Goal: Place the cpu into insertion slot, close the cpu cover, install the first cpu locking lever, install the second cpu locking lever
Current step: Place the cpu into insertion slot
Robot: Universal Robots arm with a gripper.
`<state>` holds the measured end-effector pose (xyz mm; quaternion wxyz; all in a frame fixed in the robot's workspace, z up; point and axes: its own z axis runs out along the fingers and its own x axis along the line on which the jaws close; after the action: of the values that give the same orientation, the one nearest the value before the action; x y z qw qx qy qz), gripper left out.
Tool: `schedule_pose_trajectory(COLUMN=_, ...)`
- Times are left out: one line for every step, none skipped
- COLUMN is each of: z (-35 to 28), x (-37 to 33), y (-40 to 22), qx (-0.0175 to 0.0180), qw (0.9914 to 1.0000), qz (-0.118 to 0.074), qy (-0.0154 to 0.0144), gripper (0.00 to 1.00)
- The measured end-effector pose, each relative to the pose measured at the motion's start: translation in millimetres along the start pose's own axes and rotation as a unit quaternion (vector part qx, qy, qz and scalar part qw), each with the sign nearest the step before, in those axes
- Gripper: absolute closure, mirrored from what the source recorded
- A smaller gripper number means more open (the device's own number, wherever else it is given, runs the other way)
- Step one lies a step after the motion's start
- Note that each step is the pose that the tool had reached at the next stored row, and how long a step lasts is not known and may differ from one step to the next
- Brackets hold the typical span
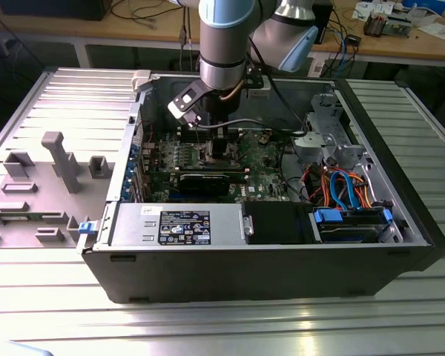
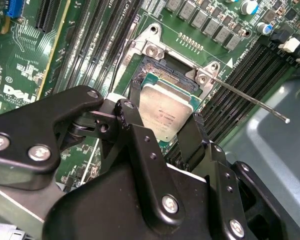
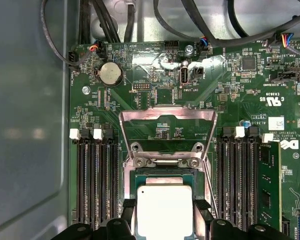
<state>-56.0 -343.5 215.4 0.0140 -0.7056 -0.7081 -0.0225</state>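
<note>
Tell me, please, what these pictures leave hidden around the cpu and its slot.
- Most insertion slot contacts: covered by the cpu in both wrist views.
- The cpu's near edge: behind the gripper in the second wrist view.
- The slot in the exterior view: behind the arm.

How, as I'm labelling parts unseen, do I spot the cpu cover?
In the open computer case, find the green motherboard. Between its black memory slots, beside the cpu, the cpu cover stands open: the only silvery frame with a large window.
</note>
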Motion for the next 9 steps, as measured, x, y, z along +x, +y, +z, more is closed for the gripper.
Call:
schedule_pose_trajectory(z=0.2, x=0.0, y=0.0, qx=0.0, qw=1.0, qz=0.0, qy=0.0, gripper=0.46)
schedule_pose_trajectory(z=0.3, x=0.0, y=0.0, qx=0.0, qw=1.0, qz=0.0, qy=0.0, gripper=0.46)
schedule_pose_trajectory(z=0.3, x=0.0, y=0.0, qx=0.0, qw=1.0, qz=0.0, qy=0.0, gripper=0.46)
schedule_pose_trajectory(z=0.3, x=0.0, y=0.0, qx=0.0, qw=1.0, qz=0.0, qy=0.0, gripper=0.46)
schedule_pose_trajectory(z=0.3, x=0.0, y=0.0, qx=0.0, qw=1.0, qz=0.0, qy=0.0, gripper=0.46)
schedule_pose_trajectory(z=0.3, x=0.0, y=0.0, qx=0.0, qw=1.0, qz=0.0, qy=0.0, gripper=0.46)
schedule_pose_trajectory(z=0.3, x=0.0, y=0.0, qx=0.0, qw=1.0, qz=0.0, qy=0.0, gripper=0.46)
schedule_pose_trajectory(z=0.3, x=0.0, y=0.0, qx=0.0, qw=1.0, qz=0.0, qy=0.0, gripper=0.46)
schedule_pose_trajectory(z=0.4, x=0.0, y=0.0, qx=0.0, qw=1.0, qz=0.0, qy=0.0, gripper=0.46)
